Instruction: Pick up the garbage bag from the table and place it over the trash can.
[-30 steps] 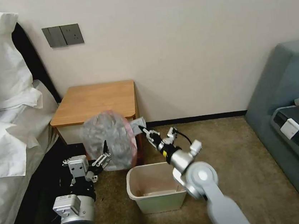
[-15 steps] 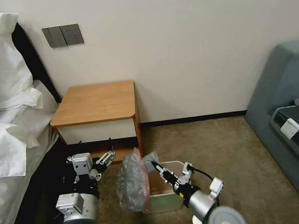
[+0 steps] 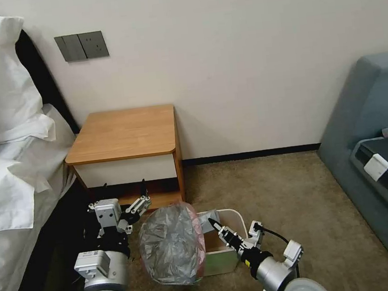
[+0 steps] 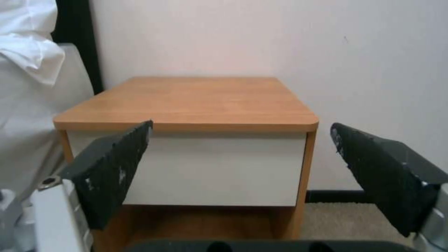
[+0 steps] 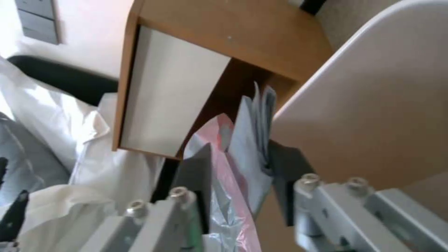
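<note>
Fingers (image 5: pixel 198 182) of the right gripper (image 3: pixel 214 224) are releasing the garbage bag (image 3: pixel 170 244) at its pink rim beside the trash can (image 3: pixel 223 259), so I judge the mouth must spread over the rim, with the wide-open left gripper (image 3: pixel 135 207) nearby free to take the far edge.

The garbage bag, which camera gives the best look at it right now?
The head view: the whole garbage bag hangs ballooned beside the trash can, being released by the right gripper. The right wrist view shows a fold of the bag with its pink rim between the fingers. The left wrist view faces the table.
</note>
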